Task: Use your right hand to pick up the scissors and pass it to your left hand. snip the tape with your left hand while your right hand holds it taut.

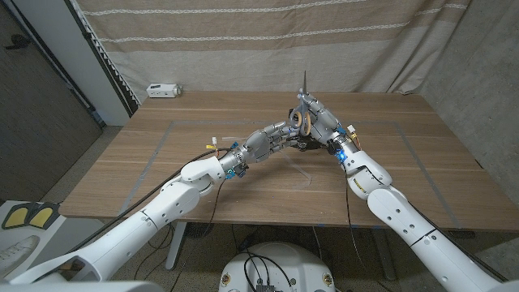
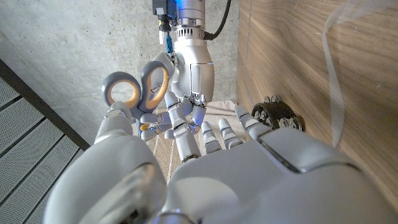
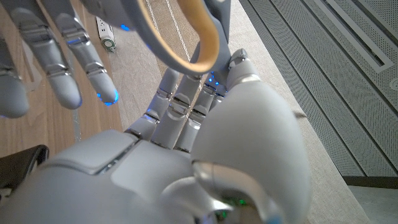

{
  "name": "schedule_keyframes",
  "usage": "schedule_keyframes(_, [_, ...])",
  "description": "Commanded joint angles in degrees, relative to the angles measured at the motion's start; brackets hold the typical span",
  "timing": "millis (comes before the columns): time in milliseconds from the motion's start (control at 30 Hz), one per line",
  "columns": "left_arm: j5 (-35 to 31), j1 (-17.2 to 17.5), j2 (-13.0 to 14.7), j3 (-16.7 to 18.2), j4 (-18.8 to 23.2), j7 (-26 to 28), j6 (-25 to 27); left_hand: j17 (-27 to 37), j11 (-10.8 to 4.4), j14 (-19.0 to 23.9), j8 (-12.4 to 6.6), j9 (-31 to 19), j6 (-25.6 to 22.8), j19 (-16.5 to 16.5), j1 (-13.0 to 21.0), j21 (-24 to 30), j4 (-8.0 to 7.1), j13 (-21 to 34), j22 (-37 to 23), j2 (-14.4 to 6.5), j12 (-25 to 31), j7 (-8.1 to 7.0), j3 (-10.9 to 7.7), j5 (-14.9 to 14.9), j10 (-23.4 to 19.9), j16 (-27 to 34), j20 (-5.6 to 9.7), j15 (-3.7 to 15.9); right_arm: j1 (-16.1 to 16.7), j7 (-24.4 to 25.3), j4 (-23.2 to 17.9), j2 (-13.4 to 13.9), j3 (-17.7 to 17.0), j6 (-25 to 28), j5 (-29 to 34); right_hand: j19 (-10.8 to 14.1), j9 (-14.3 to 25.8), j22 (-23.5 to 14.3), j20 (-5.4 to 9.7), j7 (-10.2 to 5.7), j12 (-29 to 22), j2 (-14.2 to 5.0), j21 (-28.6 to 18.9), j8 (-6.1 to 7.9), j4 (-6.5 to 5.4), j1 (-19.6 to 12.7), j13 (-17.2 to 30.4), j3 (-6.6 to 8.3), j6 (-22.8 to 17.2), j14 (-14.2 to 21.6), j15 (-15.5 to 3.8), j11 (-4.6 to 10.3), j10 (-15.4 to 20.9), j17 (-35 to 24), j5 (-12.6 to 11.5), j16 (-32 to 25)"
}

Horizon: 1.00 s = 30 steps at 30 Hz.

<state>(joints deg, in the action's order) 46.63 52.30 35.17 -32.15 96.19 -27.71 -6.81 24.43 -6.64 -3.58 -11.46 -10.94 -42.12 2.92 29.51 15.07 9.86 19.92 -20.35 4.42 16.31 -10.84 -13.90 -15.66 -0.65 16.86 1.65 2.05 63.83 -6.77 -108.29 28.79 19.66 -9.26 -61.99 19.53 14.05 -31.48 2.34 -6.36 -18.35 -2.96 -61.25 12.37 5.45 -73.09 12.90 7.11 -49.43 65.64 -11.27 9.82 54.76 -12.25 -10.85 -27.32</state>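
Note:
My right hand [image 1: 319, 123] holds the scissors [image 1: 304, 118] up over the middle of the table, blades pointing up and the grey, yellow-lined handle rings [image 2: 142, 88] turned toward my left hand. My left hand [image 1: 272, 140] reaches in from the left with its fingers [image 2: 219, 134] spread just under the right hand [image 2: 191, 71]; its thumb tip is at one handle ring, but I see no grip. In the right wrist view a handle ring [image 3: 200, 38] sits above my right hand [image 3: 186, 155], with the left hand's fingers [image 3: 68, 68] beside it. A black tape dispenser [image 2: 278, 114] stands under the hands, and a clear tape strip [image 2: 333, 74] lies on the wood.
A small white device [image 1: 164, 90] lies at the table's [image 1: 122, 178] back left corner. A striped curtain hangs behind the table. Faint taped outlines mark the tabletop.

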Motion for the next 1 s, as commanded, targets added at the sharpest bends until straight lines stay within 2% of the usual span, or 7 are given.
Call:
schedule_keyframes(33, [0.67, 0.04, -0.77, 0.12, -0.55, -0.75, -0.49, -0.33, -0.3, -0.16, -0.08, 0.0, 0.06, -0.06, 1.01, 0.37, -0.07, -0.21, -0.29, 0.24, -0.17, 0.09, -0.62, 0.11, 0.05, -0.44, 0.15, 0.72, 0.0, 0.81, 0.59, -0.84, 0.75, -1.02, 1.08, -0.17, 0.03, -0.23, 9.63, -0.51, 0.29, -7.48, -0.5, 0.11, -0.07, -8.04, 0.34, 0.46, -0.36, 1.73, -2.56, 0.17, 0.48, -0.01, -0.54, 0.01])
schedule_keyframes(233, [0.92, 0.04, -0.98, 0.1, -0.69, -1.02, -0.51, -0.57, -0.34, -0.12, -0.09, 0.0, 0.08, -0.25, 1.27, 0.39, -0.1, -0.43, -0.34, 0.36, -0.3, 0.17, -0.64, 0.12, 0.02, -0.61, 0.09, 0.79, -0.16, 0.4, 0.95, -1.11, 1.01, -1.06, 0.85, -0.44, 0.04, -0.27, 9.64, -0.67, 0.35, -7.48, -0.89, 0.16, -0.1, -8.03, 0.34, 0.42, -0.6, 1.82, -2.55, 0.21, 0.51, -0.03, -0.55, 0.01])
schedule_keyframes(567, [1.35, -0.05, -1.65, -0.19, -1.37, -1.81, -0.61, -1.17, -0.46, -0.14, -0.35, 0.01, -0.56, -0.37, 1.92, 0.55, -0.19, -0.98, -0.48, 0.6, -0.55, -0.95, -0.71, 0.17, -0.17, -1.09, 0.13, 1.01, -0.42, 0.31, 0.99, -0.84, 1.3, -0.47, 0.89, -0.84, 0.06, -0.33, 9.64, -0.65, 0.43, -7.45, -1.5, 0.07, -0.11, -8.03, 0.35, 0.36, -0.58, 1.91, -2.55, 0.23, 0.58, -0.05, -0.56, 0.05])
schedule_keyframes(1000, [1.75, 0.14, -2.09, -0.59, -1.52, -2.28, -0.2, -1.95, -0.66, -0.21, -0.56, 0.05, -1.31, -0.63, 2.79, 0.75, -0.36, -1.71, -0.67, 0.62, -0.7, -1.16, -0.91, 0.28, -0.91, -1.73, 0.39, 1.16, -0.39, 0.9, 1.08, -0.92, 1.69, -1.02, 2.21, -1.34, 0.07, -0.39, 9.64, -0.85, 0.53, -7.44, -2.22, 0.0, -0.13, -8.05, 0.35, 0.29, -0.61, 2.07, -2.55, 0.26, 0.64, -0.09, -0.58, 0.08])
